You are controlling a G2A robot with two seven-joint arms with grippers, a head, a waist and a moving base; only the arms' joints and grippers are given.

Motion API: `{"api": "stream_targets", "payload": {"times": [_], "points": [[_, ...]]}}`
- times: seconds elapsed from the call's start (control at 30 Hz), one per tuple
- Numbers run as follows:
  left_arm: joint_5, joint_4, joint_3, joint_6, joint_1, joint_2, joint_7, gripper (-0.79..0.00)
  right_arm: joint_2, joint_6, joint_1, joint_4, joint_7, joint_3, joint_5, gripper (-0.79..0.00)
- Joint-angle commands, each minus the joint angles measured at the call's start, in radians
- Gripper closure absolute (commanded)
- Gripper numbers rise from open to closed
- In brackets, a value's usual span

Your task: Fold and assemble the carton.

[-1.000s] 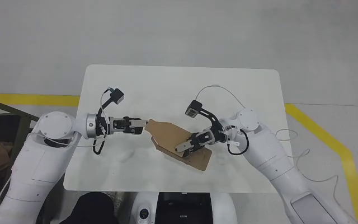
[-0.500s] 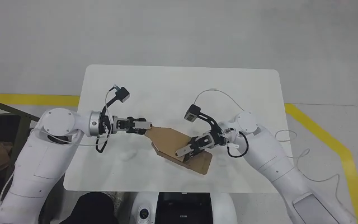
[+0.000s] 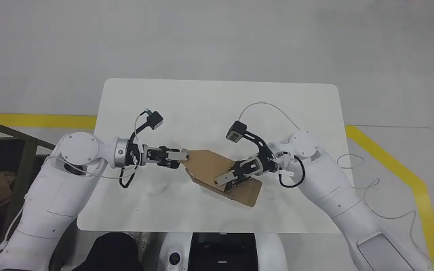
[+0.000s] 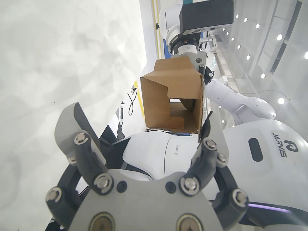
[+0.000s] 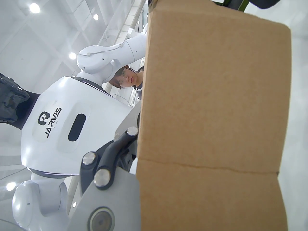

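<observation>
The left gripper (image 4: 140, 118) has its fingers spread wide. One fingertip (image 4: 208, 126) touches a corner edge of the brown carton (image 4: 156, 106), whose open end faces it just ahead. The right gripper (image 3: 226, 178) is pinched on the carton's far end, opposite the left one, holding it over the white table (image 3: 203, 101) below both.

White table (image 3: 203, 101); yellow floor tape (image 3: 41, 120); grey floor (image 3: 217, 34).
</observation>
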Motion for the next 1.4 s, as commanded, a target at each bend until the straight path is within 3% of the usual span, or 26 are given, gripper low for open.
{"api": "stream_targets", "payload": {"times": [0.0,0.53,0.83,1.37], "points": [[0.000,-0.004,-0.004,0.001,0.005,0.001,0.000,-0.785,0.000,0.000,0.002,-0.002,0.000,-0.001,0.001,0.000],[-0.075,0.011,-0.082,-0.091,0.041,0.001,0.105,-0.785,0.014,0.000,0.013,-0.017,0.000,-0.012,-0.074,0.000],[-0.144,0.074,-0.101,-0.150,0.042,0.001,0.041,-0.785,0.096,0.000,0.157,-0.080,0.000,-0.204,-0.097,0.000],[-0.144,0.074,-0.101,-0.150,0.042,0.001,0.041,-0.785,0.096,0.000,0.157,-0.080,0.000,-0.204,-0.097,0.000]]}}
